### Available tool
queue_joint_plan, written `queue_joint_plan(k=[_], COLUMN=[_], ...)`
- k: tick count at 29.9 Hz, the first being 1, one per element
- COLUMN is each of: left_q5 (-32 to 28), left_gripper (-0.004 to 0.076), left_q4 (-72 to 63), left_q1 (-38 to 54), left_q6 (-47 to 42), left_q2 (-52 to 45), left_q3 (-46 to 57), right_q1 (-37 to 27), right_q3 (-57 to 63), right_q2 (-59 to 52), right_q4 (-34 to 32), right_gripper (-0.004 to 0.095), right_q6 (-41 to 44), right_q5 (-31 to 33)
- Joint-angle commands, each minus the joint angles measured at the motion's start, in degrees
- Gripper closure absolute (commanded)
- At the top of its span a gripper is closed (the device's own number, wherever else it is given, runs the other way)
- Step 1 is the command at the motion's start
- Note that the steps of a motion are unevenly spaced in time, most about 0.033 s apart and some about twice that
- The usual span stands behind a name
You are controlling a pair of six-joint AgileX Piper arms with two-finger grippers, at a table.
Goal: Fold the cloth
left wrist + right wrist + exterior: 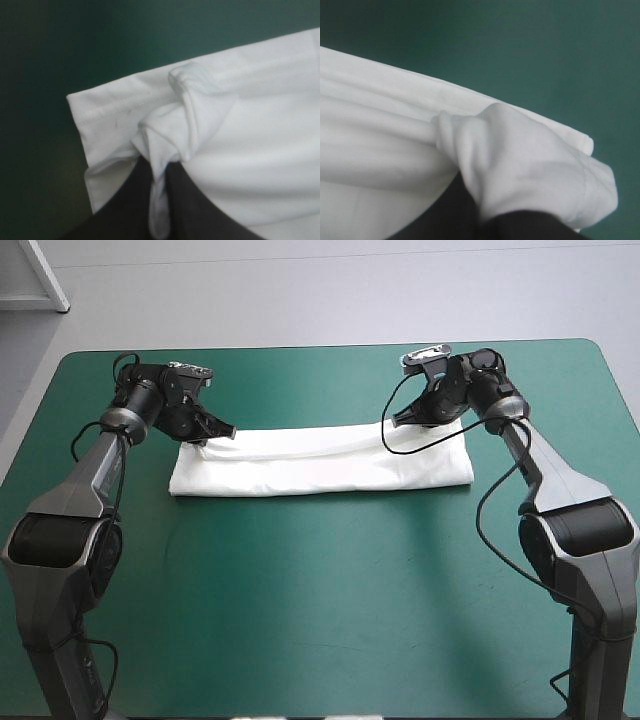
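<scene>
Left gripper [159, 170] nips, nearly closed, a bunched far corner of the T-shirt [320, 468]; right gripper [482, 212] clamps the opposite end likewise; the folded band lies across the teal-green desk [320, 600], both ends held, probably to fold it evenly.

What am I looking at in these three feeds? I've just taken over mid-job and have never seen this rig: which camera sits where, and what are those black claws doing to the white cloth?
Two robot arms work at a table with a teal-green cover. The wide picture comes from a camera above and behind them, looking down. The other two come from a camera on each wrist, looking along that arm's black fingers. On the table lies a white T-shirt, folded into a long band. The left gripper pinches a bunch of fabric at the band's left end and the right gripper at its right end, both at the far edge. Both are all but shut, with cloth between the fingers.
</scene>
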Motion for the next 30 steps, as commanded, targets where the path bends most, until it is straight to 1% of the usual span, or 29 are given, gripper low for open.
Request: queue_joint_plan(k=[1,6,7,8,9,10,11,13,14,15,16,17,18,22,26,28,30], left_q5=[-4.68,-8.63,-9.21,-9.64,-9.87,-9.99,-9.99,-9.59,-9.24,-8.68,-8.20,-7.45,-6.55,-3.33,4.32,8.81,11.60], left_gripper=[0.0704,0.0701,0.0693,0.0672,0.0636,0.0584,0.0519,0.0372,0.0284,0.0205,0.0155,0.0103,0.0085,0.0088,0.0091,0.0117,0.0190], left_q4=[3.17,3.71,3.28,2.92,2.63,2.24,1.99,2.00,2.00,2.00,2.13,2.97,3.47,3.21,-0.33,-2.65,-5.37], left_q1=[0.20,0.20,0.20,0.20,0.20,0.20,0.20,0.20,0.20,0.20,0.20,0.20,0.20,0.20,-0.16,-0.93,-2.19], left_q6=[-2.30,-2.30,-2.30,-2.30,-2.30,-2.30,-2.30,-2.30,-2.30,-2.30,-2.30,-2.30,-2.30,-2.30,-1.76,-1.44,-0.96], left_q2=[-2.53,-2.20,-2.20,-2.20,-2.20,-2.20,-2.20,-2.20,-2.20,-2.32,-2.42,-2.53,-2.50,-2.50,-2.50,-2.50,-2.50], left_q3=[-2.10,-2.10,-2.10,-2.10,-2.10,-2.10,-2.10,-2.10,-2.10,-2.10,-2.10,-2.67,-3.40,-10.09,-20.03,-24.57,-27.65], right_q1=[-0.47,-0.47,-0.47,-0.47,-0.47,-0.47,-0.47,-0.47,-0.47,-0.47,-0.47,-0.47,-0.47,-0.47,-0.47,-0.47,-0.47], right_q3=[-3.19,-3.19,-3.19,-3.19,-3.19,-3.30,-3.30,-3.43,-3.72,-4.07,-4.66,-5.25,-5.87,-7.98,-8.66,-8.66,-8.55], right_q2=[-1.35,-0.54,-0.54,-0.54,-0.54,-0.54,-0.54,-0.66,-0.80,-1.10,-1.61,-2.24,-2.98,-6.52,-10.72,-11.92,-12.65], right_q4=[0.09,0.55,1.52,2.02,2.94,3.67,4.34,4.87,4.87,4.98,4.98,4.98,4.98,4.98,4.74,4.49,4.72], right_gripper=[0.0925,0.0908,0.0887,0.0842,0.0776,0.0705,0.0601,0.0374,0.0280,0.0212,0.0178,0.0164,0.0167,0.0181,0.0193,0.0193,0.0193], right_q6=[-0.43,-0.43,-0.43,-0.43,-0.43,-0.43,-0.43,0.30,1.23,1.56,1.83,2.33,2.45,3.03,3.01,3.33,4.71], right_q5=[-2.98,-4.76,-5.03,-5.48,-5.87,-6.00,-6.00,-5.90,-5.72,-5.34,-5.21,-5.09,-4.98,-4.98,-2.69,-0.06,2.25])
